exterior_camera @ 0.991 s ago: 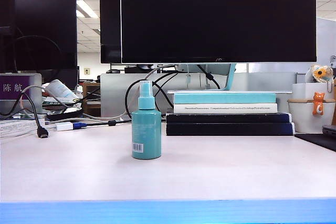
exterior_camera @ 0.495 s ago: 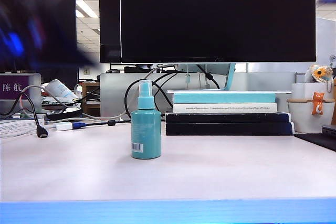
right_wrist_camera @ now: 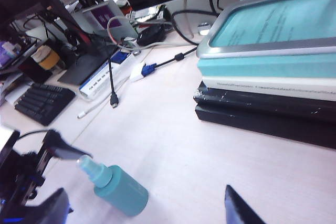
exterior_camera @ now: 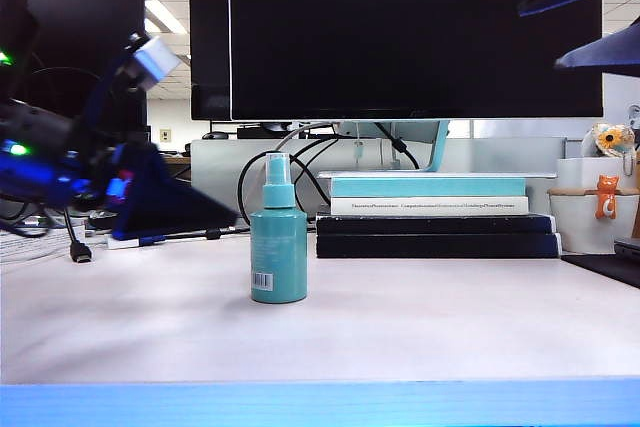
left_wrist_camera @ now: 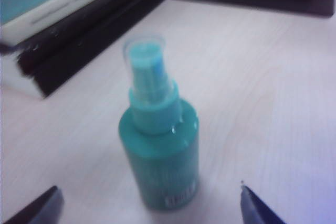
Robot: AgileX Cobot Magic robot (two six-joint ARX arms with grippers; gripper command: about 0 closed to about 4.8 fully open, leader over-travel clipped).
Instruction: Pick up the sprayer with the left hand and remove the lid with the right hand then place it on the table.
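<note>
- Exterior view: earlier no arm was in shot; now the left gripper (exterior_camera: 190, 209) has swung in low beside the sprayer (exterior_camera: 278, 247), jaws spread, not touching. The right gripper (exterior_camera: 585, 12) pokes in high over the table's (exterior_camera: 430, 327) right side. The sprayer stands mid-table, lid (exterior_camera: 277, 169) still on.
- Left wrist view: fingertips (left_wrist_camera: 37, 208) spread wide on either side of the sprayer (left_wrist_camera: 160, 156), clear lid (left_wrist_camera: 145, 51) on top. Looks like the grab comes next.
- Right wrist view: the right gripper's (right_wrist_camera: 142, 211) jaws spread, empty, well above the sprayer (right_wrist_camera: 115, 188).
</note>
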